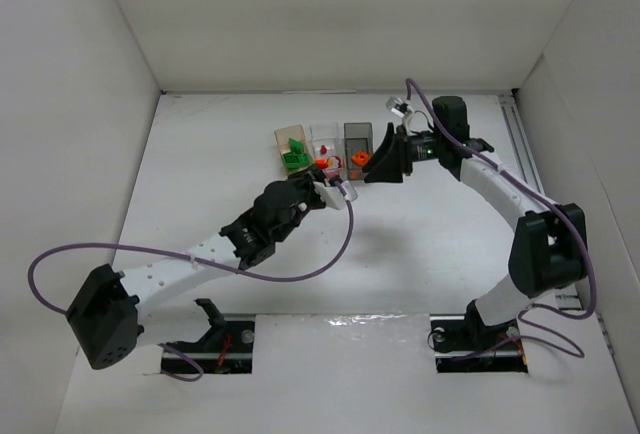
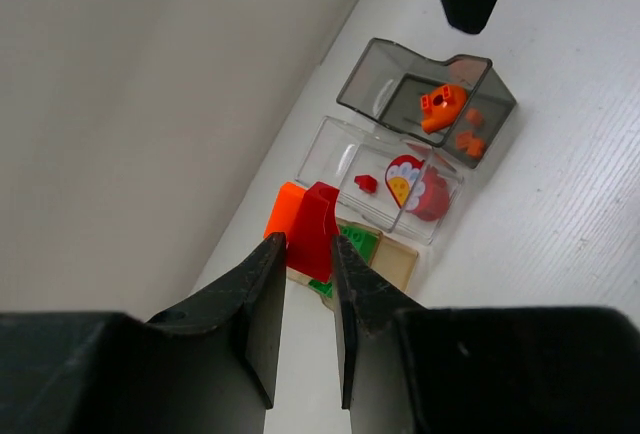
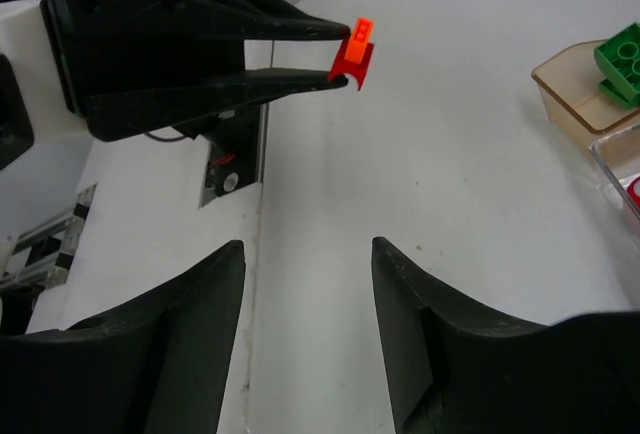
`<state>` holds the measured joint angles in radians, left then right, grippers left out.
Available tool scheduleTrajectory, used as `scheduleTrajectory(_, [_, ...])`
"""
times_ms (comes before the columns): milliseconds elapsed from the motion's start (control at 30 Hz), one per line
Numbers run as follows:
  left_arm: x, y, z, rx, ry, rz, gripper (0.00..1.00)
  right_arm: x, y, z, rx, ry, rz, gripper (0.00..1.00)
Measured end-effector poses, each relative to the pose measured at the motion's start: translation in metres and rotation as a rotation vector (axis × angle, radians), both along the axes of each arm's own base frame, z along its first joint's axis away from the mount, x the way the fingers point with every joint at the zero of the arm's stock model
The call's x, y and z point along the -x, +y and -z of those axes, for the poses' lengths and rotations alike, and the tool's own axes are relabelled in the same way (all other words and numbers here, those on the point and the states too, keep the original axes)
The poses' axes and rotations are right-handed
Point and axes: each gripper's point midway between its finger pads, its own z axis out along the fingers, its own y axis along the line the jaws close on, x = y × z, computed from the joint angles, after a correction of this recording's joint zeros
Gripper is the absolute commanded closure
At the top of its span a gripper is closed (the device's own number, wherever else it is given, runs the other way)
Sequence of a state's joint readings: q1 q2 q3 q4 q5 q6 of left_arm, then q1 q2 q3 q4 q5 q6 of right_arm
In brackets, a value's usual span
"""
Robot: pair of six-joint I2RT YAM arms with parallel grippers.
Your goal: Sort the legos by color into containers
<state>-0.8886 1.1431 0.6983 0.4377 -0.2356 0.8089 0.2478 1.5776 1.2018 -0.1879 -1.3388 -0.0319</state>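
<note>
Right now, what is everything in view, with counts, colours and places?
tan-orange container: one, left end of the row on the table
clear container: one, middle of the row
smoky grey container: one, right end of the row
green legos: at least one, in the tan-orange container
red legos: at least two, one with a white-and-yellow print, in the clear container
orange legos: three, in the smoky grey container
held red lego: one, small orange lego on it, near the clear container
table: one, white
cables: purple, one per arm
left jaws: black, shut on the held red lego
right jaws: black, open, empty, beside the smoky grey container
</note>
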Motion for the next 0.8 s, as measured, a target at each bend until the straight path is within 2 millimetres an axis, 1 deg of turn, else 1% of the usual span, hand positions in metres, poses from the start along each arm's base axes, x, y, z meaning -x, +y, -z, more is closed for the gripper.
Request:
scheduleTrajectory(100, [0.003, -0.003, -0.004, 0.035, 0.016, 0.006, 1.0, -0.008, 0.005, 0.001, -0.005, 0.038, 0.01, 0.4])
scheduleTrajectory(200, [0.003, -0.008, -0.015, 0.075, 0.016, 0.011, 1.0, -0.018, 0.009, 0.005, -0.005, 0.074, 0.028, 0.4])
scheduleTrajectory(267, [0.003, -0.01, -0.025, 0.103, 0.012, 0.012, 1.0, -0.021, 0.012, 0.004, -0.009, 0.099, 0.036, 0.4])
scheduleTrajectory(367, [0.003, -0.013, -0.038, 0.139, 0.005, 0.017, 1.0, -0.024, 0.02, -0.006, -0.033, 0.1, 0.037, 0.4])
scheduleTrajectory(433, [0.002, -0.015, -0.043, 0.154, 0.005, 0.021, 1.0, -0.025, 0.026, -0.016, -0.058, 0.089, 0.03, 0.4])
scheduleTrajectory(533, [0.003, -0.016, -0.045, 0.164, 0.01, 0.023, 1.0, -0.024, 0.033, -0.031, -0.094, 0.06, 0.018, 0.4])
scheduleTrajectory(600, [0.003, -0.016, -0.044, 0.163, 0.014, 0.026, 1.0, -0.024, 0.035, -0.037, -0.108, 0.052, 0.013, 0.4])
scheduleTrajectory(800, [0.004, -0.019, -0.037, 0.16, 0.042, 0.033, 1.0, -0.025, 0.039, -0.045, -0.127, 0.045, 0.024, 0.4])
